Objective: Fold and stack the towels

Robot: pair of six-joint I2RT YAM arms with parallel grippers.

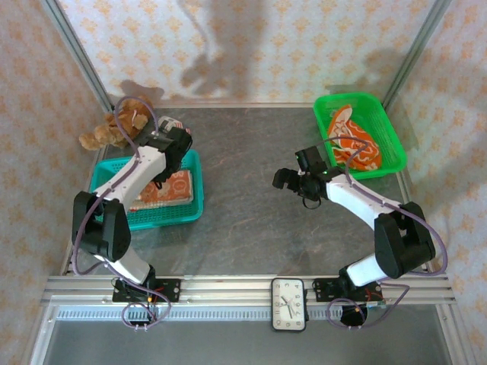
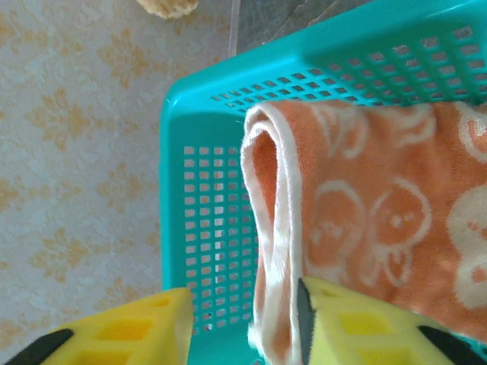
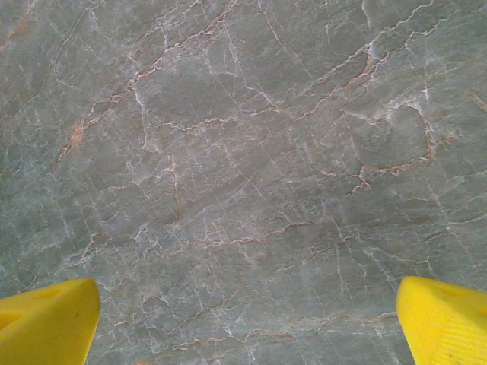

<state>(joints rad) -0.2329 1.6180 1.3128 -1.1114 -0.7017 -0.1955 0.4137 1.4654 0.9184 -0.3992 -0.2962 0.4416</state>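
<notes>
Leftward, at 9 o'clock, the teal basket (image 2: 205, 228) holds a folded orange towel (image 2: 365, 213), cream-edged, bunny-printed; my left end effector (image 2: 243, 323) hovers at its fold, jaws parted. At 2 o'clock, crumpled orange-and-cream towels (image 1: 354, 141) lie in the green basket (image 1: 396, 156). My right end effector (image 3: 247, 312) gapes above bare surface (image 3: 243, 152).

A: Top cam, folded towel (image 1: 179, 186) in teal basket (image 1: 163, 219)?
B: Far-left part covered by L arm (image 1: 144, 171). Print too small to read.
A: Green basket (image 1: 396, 152)?
B: Crumpled towels (image 1: 354, 141), can't count.
A: L wrist cam?
B: Towel cut off at right & bottom edges. Bear (image 2: 167, 6) just a scrap at top edge. L fingers (image 2: 129, 331) clipped at bottom.
A: R wrist cam?
B: R fingers (image 3: 46, 323) clipped at bottom corners.
</notes>
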